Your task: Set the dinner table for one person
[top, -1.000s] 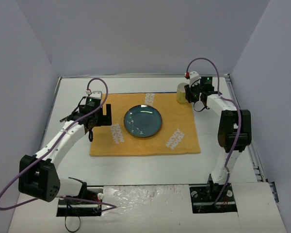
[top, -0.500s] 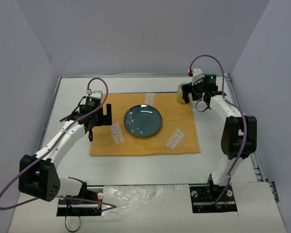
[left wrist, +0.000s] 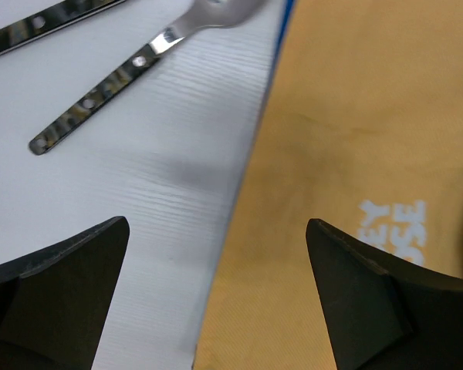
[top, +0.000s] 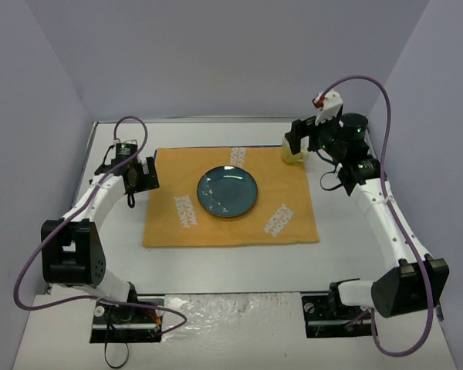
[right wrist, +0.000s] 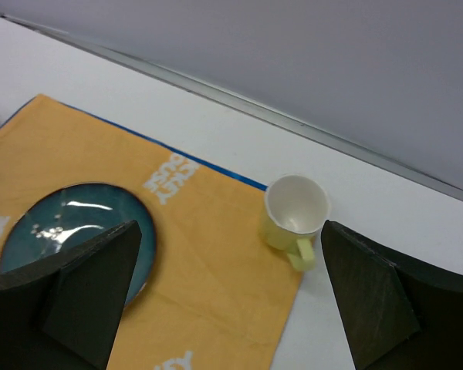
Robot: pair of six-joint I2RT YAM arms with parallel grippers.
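The white dinner table carries an orange placemat with a teal plate at its centre. A pale yellow cup stands upright at the mat's far right corner, handle toward the bare table. Raised above and just short of the cup, my right gripper is open and holds nothing. My left gripper is open too, low over the placemat's left edge, straddling cloth and bare table. In the top view it sits at the mat's far left corner.
Two steel cutlery handles lie on the bare table just left of the mat, beyond my left fingers. A metal rim and grey walls close the far side. The cup sits near that rim.
My right gripper opened, left the cup standing at the mat's corner, and rose as the arm swung outward. My left arm shifted left and farther back to the mat's left edge.
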